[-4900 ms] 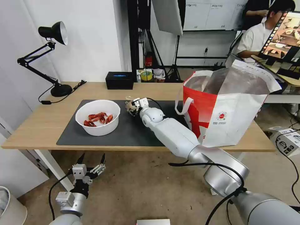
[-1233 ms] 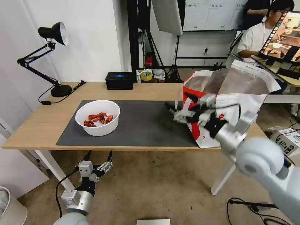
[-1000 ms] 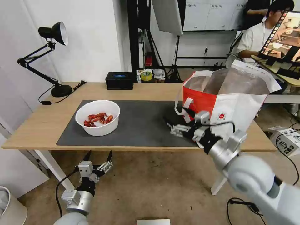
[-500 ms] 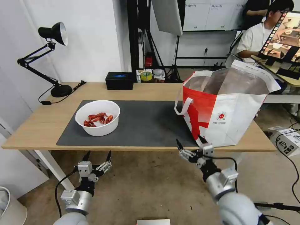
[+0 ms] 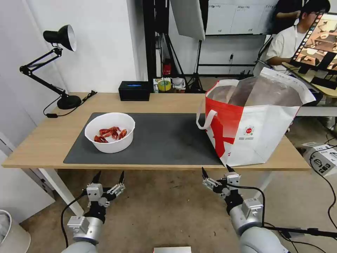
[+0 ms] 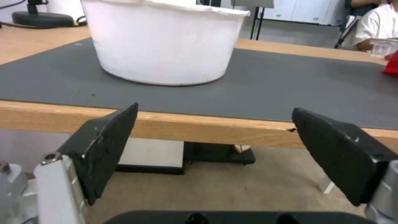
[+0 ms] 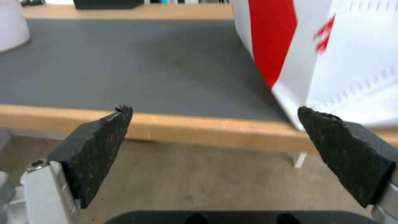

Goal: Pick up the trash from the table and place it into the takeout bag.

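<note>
Our right pincer (image 5: 215, 173) and left pincer (image 5: 108, 176) both hang wide and empty, low in front of the worktop (image 5: 45, 140) edge, so nothing gets bumped. Up beyond the left one sits the white bowl (image 5: 110, 132) of red shells. We think it goes next into the takeout bag (image 5: 252, 123), up beyond the right one.

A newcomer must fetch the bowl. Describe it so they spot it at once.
Find the long wooden table with its dark mat. The bowl sits at the mat's left end, far from the bag. It is round, white, and holds red shells.
</note>
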